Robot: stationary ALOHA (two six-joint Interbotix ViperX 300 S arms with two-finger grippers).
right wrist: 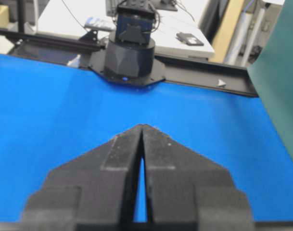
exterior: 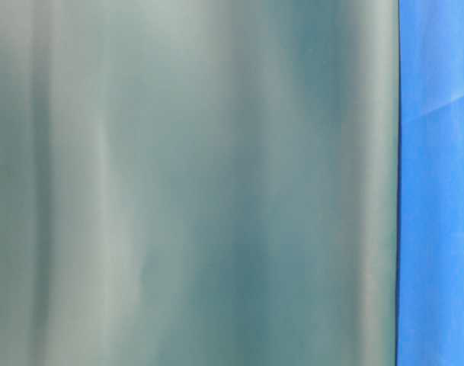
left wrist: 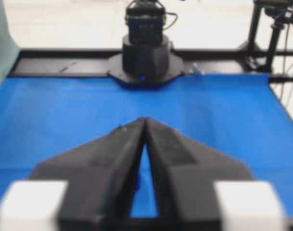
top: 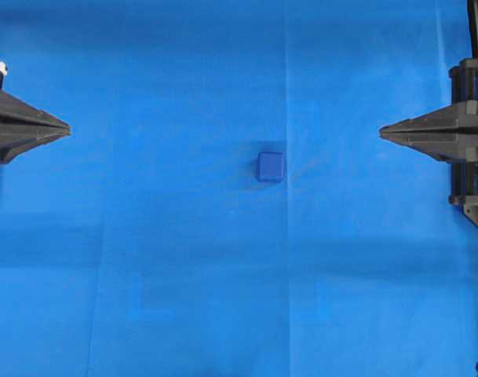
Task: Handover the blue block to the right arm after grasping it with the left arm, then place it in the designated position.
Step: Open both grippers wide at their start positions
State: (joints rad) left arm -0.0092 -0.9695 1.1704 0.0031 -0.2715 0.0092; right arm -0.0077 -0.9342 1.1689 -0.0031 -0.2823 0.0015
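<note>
Blue block on cloth.

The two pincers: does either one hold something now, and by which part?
Nothing is held. The left pincer and right pincer are shut and empty; the blue block lies alone on the cloth between them.

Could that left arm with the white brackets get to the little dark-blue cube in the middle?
Probably yes: nothing lies between the left gripper and the small dark-blue cube on the bright blue cloth; its fingertips meet, so they must open first.

Left claw and right claw face each other, tips together.
</note>
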